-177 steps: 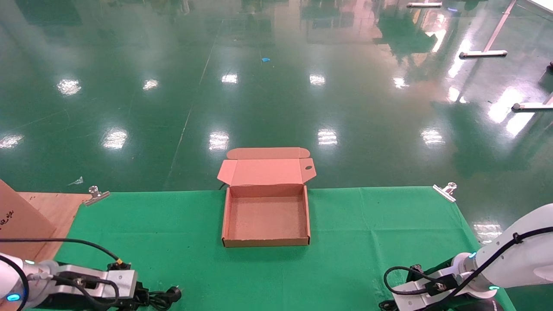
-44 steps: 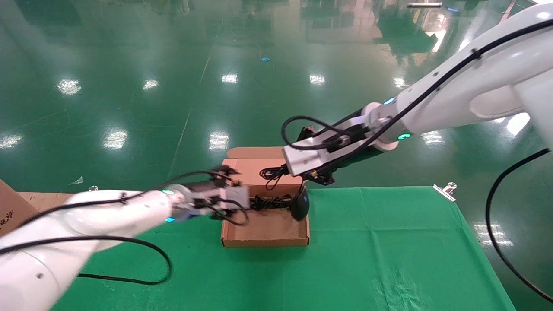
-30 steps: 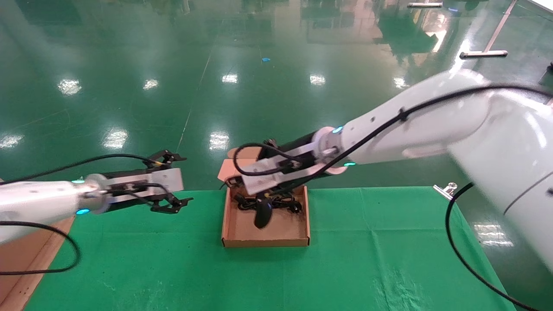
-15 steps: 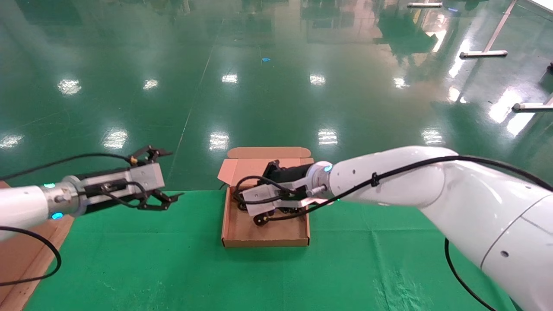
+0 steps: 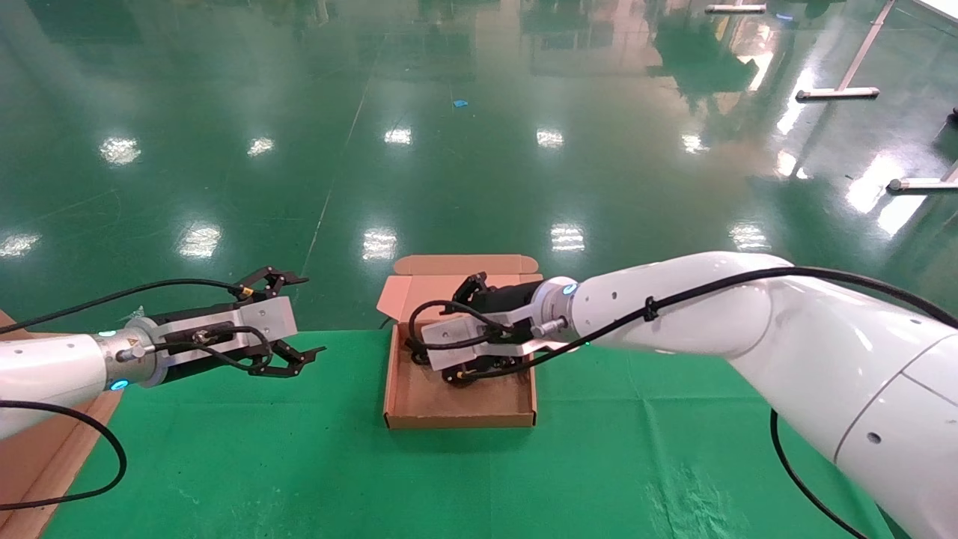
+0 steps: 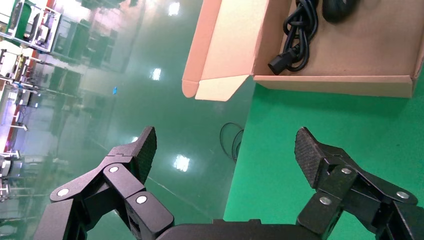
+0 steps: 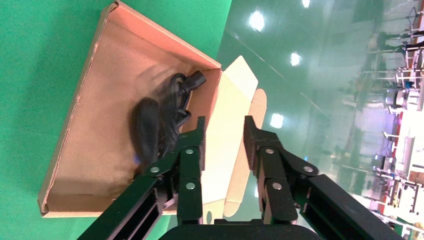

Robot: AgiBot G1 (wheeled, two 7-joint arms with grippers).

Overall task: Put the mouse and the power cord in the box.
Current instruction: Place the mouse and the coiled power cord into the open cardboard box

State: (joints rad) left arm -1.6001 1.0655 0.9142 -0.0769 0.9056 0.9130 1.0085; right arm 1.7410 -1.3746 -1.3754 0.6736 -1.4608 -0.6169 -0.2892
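Note:
The box lies open at the middle of the green table, its lid tipped back. In the left wrist view the power cord and the mouse lie on the box floor. My right gripper hovers over the far half of the box, covering the mouse in the head view. It is open, nothing between its fingers, with the mouse and cord beside it. My left gripper hangs wide open, left of the box over the table's far edge.
A large brown carton stands off the table's left side. Green cloth covers the table in front of and beside the box. A thin black wire loop shows past the table's far edge.
The left gripper left the power cord in the box and drew back to the left, open. The right gripper brought the mouse down into the box and now stands open over it.

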